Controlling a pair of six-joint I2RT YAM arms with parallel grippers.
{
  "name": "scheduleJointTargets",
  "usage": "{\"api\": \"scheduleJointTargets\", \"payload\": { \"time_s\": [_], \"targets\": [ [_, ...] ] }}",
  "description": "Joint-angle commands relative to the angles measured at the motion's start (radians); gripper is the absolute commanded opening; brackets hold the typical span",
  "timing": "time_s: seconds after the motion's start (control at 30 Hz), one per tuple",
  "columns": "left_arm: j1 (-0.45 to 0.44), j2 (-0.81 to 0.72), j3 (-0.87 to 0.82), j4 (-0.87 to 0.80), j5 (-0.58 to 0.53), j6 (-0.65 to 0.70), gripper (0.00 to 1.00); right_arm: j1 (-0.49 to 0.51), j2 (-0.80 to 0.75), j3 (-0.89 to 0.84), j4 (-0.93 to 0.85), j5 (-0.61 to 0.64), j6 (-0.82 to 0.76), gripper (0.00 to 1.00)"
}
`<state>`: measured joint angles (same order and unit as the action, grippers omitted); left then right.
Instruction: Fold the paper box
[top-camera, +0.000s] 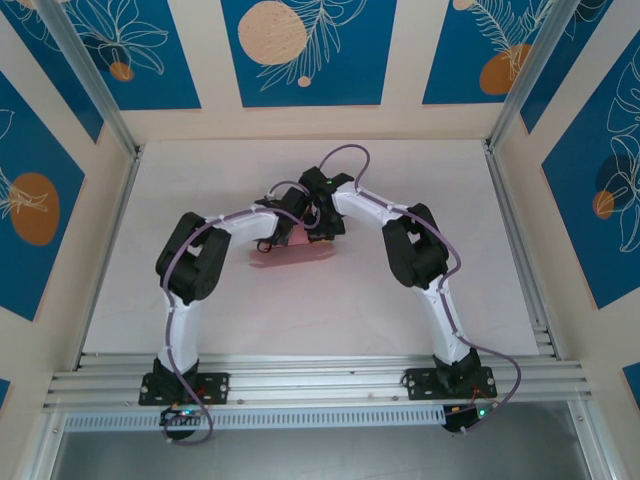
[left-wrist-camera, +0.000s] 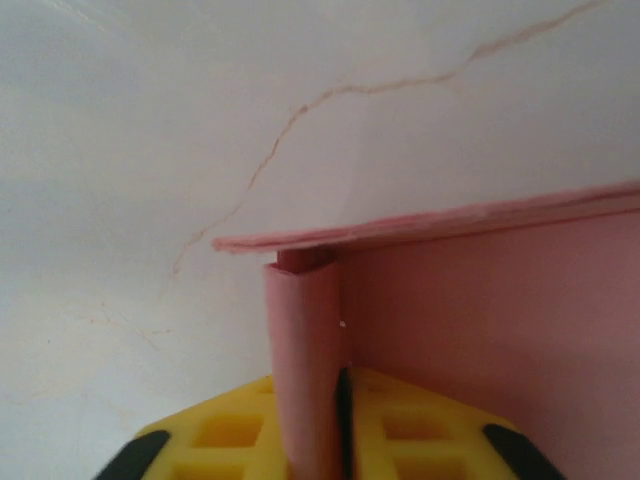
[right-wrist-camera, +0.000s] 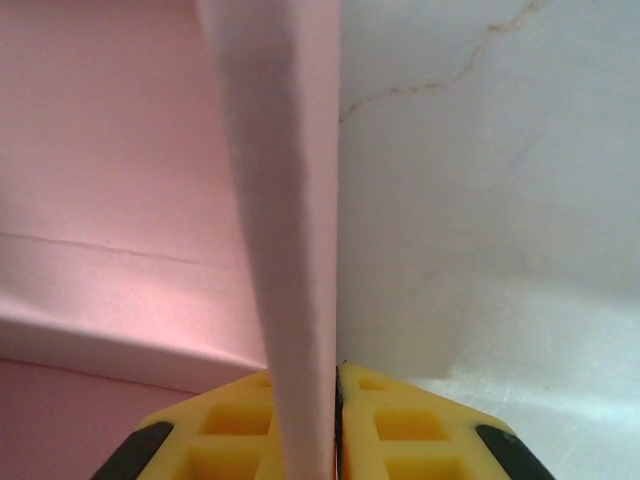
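Well, the pink paper box (top-camera: 296, 252) sits at the middle of the white table (top-camera: 400, 300) — left gripper (left-wrist-camera: 322, 405) clamped on 1 upright flap, right gripper (right-wrist-camera: 322, 405) clamped on another — the 2 grippers close together.

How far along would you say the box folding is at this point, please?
Partway, I'd judge. Done: the paper box has a wall standing upright, seen from the left wrist. In hand: the left gripper is shut on a narrow upright flap at that wall's end, and the right gripper pinches another raised panel. Left: from above it reads as a low, open pink shape on the table, so closing and tucking seem to remain.
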<state>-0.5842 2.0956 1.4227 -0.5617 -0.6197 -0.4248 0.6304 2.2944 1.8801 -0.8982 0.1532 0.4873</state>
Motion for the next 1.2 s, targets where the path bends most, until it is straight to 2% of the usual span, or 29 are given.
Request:
{"api": "scheduleJointTargets", "payload": {
  "time_s": [0.0,0.23,0.37,0.6,0.77,0.87,1.0,1.17],
  "targets": [
    [-0.013,0.004,-0.034,-0.030,0.016,0.052,0.26,0.075,0.020,0.042,-0.122,0.068,-0.027,0.16],
    [-0.010,-0.197,-0.077,0.126,0.254,0.053,0.59,0.075,0.028,0.053,-0.131,0.091,-0.041,0.16],
    [-0.003,-0.279,-0.077,0.148,0.323,0.067,0.70,0.078,0.031,0.050,-0.129,0.100,-0.078,0.17],
    [0.058,-0.405,-0.174,0.215,0.410,0.044,0.73,0.078,0.038,0.051,-0.130,0.123,-0.220,0.19],
    [0.160,-0.504,-0.262,0.269,0.528,0.034,0.75,0.077,0.043,0.045,-0.116,0.021,-0.409,0.17],
    [0.224,-0.556,-0.310,0.276,0.578,0.046,0.75,0.077,0.063,0.076,-0.137,0.013,-0.500,0.17],
    [0.290,-0.622,-0.403,0.312,0.626,0.037,0.75,0.070,0.111,0.183,-0.184,0.082,-0.539,0.27],
    [0.348,-0.672,-0.513,0.381,0.719,0.021,0.75,0.063,0.137,0.310,-0.228,0.068,-0.554,0.43]
  ]
}}
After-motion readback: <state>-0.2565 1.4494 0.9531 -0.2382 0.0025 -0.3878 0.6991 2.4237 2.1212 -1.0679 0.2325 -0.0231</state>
